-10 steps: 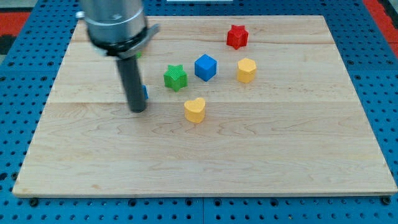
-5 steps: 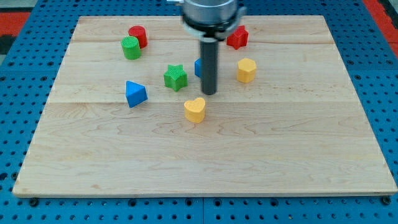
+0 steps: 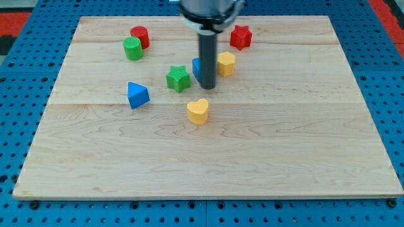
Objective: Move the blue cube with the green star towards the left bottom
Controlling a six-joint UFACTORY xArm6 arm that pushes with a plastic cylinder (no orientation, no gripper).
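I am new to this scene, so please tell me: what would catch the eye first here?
The dark rod comes down from the view's top; my tip rests right beside the blue cube, which it half hides. The green star sits just left, and a yellow block just right.

a pale wooden board lies on a blue pegboard surface dotted with holes.

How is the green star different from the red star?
The green star sits mid-board, while the red star sits near the view's top. The green star is close to my tip, just to the view's left of it; the red star is farther off. The green star looks slightly bigger. Both are star-shaped blocks lying flat.
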